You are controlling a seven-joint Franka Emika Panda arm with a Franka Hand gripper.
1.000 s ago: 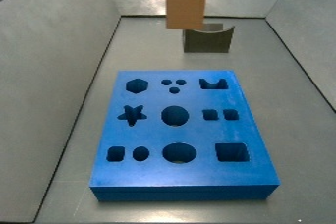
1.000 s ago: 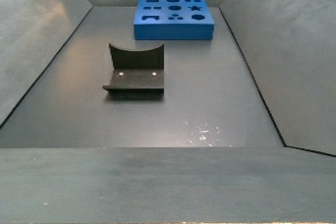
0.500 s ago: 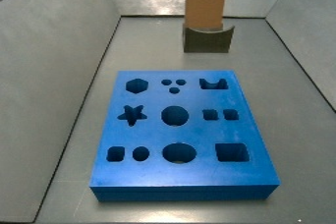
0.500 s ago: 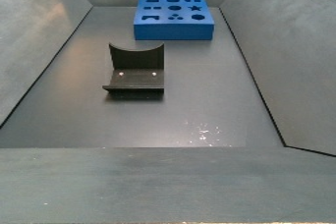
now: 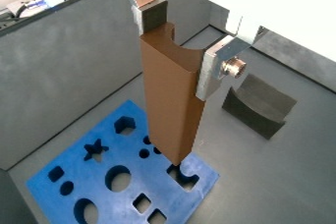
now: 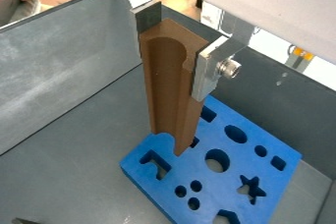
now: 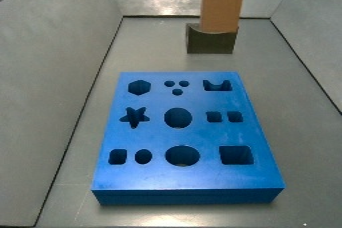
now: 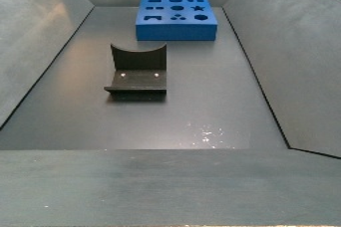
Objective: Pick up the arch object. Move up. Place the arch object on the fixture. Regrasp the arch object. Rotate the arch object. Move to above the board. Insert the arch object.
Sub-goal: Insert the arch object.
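The gripper hangs above the board, fingers pinching the upright arch object over the board's arch-hole edge. Pickup and regrasp appear done; the fixture stands empty; insertion remains.

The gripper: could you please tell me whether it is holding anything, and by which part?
The gripper clamps the long orange-brown arch object at its upper end, and the bar hangs upright above the blue board.

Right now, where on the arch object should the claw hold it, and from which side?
At its upper end, from above. The arch object hangs upright over the board, and the claw grips its top across the narrow faces, leaving the lower end free to insert.
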